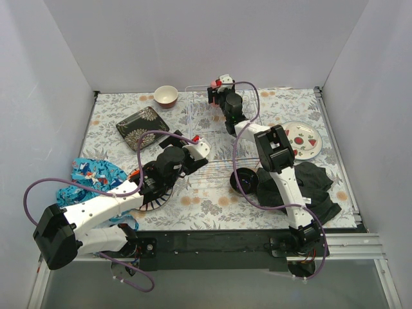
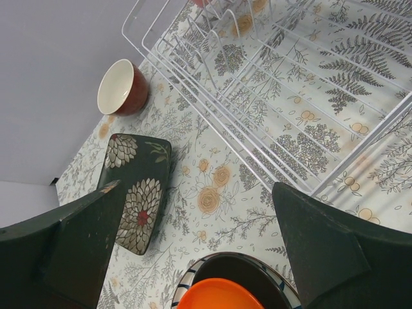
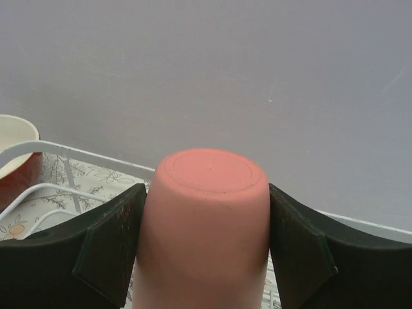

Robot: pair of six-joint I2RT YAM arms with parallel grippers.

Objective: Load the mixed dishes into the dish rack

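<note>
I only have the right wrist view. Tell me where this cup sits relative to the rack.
Observer: The right end effector holds the cup bottom-up at the rack's far end.
Operator: Report the left arm.
Observer: The left end effector is open, above a plate stack with an orange plate on top, near the rack's left side.
Operator: List what's outside the rack on the right.
Observer: A white plate with red marks and a dark bowl.
</note>
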